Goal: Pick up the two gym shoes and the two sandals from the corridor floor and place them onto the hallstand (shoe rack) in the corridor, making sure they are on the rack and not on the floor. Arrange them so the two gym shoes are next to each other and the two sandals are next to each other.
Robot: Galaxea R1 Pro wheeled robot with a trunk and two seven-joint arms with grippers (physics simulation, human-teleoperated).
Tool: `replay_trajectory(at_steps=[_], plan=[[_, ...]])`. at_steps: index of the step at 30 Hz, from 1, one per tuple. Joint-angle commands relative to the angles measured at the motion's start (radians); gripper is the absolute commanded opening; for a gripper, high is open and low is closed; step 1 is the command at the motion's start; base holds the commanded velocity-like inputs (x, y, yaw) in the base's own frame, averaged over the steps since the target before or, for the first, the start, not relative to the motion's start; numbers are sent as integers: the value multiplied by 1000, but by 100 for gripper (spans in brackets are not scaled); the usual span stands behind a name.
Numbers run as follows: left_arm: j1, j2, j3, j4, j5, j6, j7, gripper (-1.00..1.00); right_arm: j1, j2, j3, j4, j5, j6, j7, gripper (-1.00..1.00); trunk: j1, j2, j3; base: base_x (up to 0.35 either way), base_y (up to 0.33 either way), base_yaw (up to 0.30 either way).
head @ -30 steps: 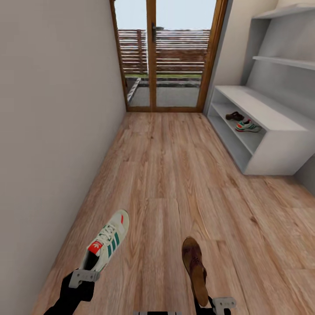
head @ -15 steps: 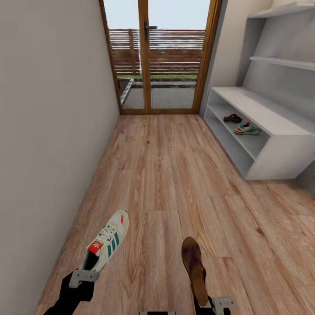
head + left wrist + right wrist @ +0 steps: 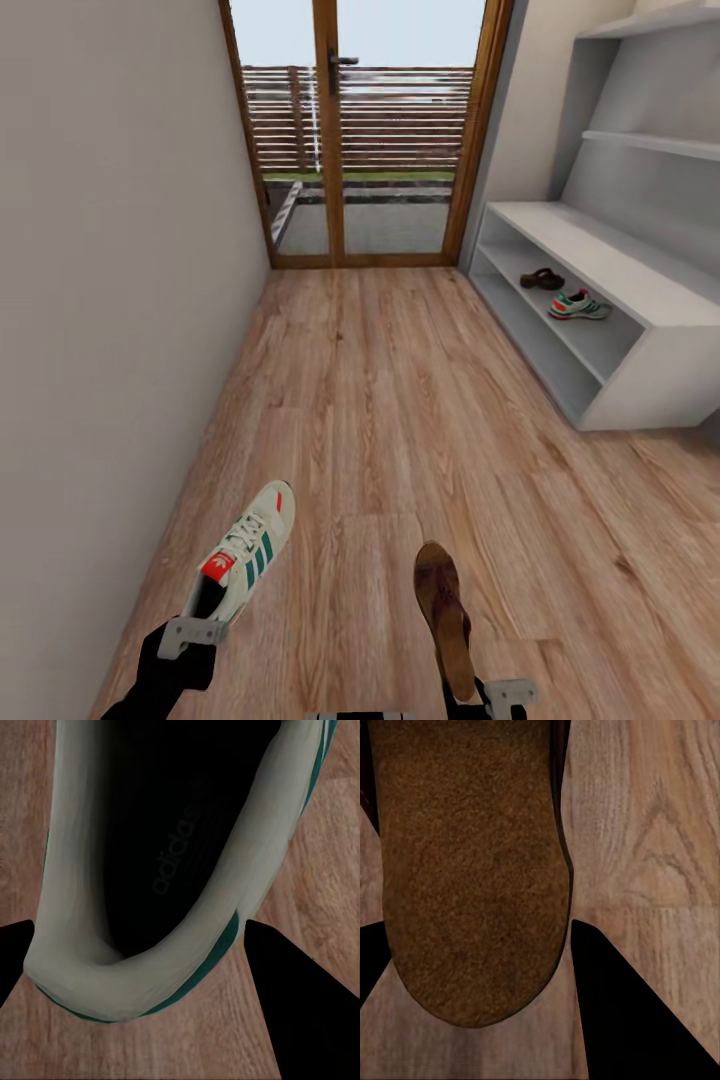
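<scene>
A narrow corridor runs toward a wood-framed glass door [image 3: 365, 140] at the top centre of the frame, a slatted fence [image 3: 400, 115] visible beyond it. A plain wall [image 3: 110, 300] fills the left side; the pale grey shoe rack [image 3: 640, 290] stands at the right, its bench top bare and staggered shelves above. On its low shelf at the right edge of the frame, a brown sandal [image 3: 543, 279] lies just beside a white sneaker [image 3: 579, 305], the two close but apart. The plank floor [image 3: 400, 400] between robot and rack lies open.

At lower left, the left gripper [image 3: 192, 632] pinches the heel of a second sneaker [image 3: 245, 552], its toe pointing up-frame, green stripes and a red tongue label showing. The left wrist camera looks into the shoe's dark opening [image 3: 172, 832], where "adidas" is printed on the insole, with a black finger [image 3: 300, 1005] at each side of the collar.

At bottom centre, the right gripper [image 3: 495, 692] clamps the heel of a second sandal [image 3: 445, 615], held above the floor. The right wrist camera shows its suede footbed [image 3: 472, 870] between the two fingers [image 3: 630, 1012].
</scene>
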Motion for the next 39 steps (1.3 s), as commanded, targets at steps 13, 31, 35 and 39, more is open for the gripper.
replay_trajectory(at_steps=[13, 31, 35, 39], plan=[[0, 0, -1, 0, 0, 0, -1, -100, 0, 3, -2, 0, -4, 0, -6, -100, 0, 0, 0, 334, 108, 0], [0, 0, -1, 0, 0, 0, -1, -100, 0, 5, -4, 0, -5, 0, -6, -100, 0, 0, 0, 334, 107, -22], [0, 0, -1, 0, 0, 0, -1, -100, 0, 5, -4, 0, -4, 0, -6, -100, 0, 0, 0, 334, 32, -198], [0, 0, -1, 0, 0, 0, -1, -100, 0, 5, -4, 0, -3, 0, -6, -100, 0, 0, 0, 334, 6, -64]])
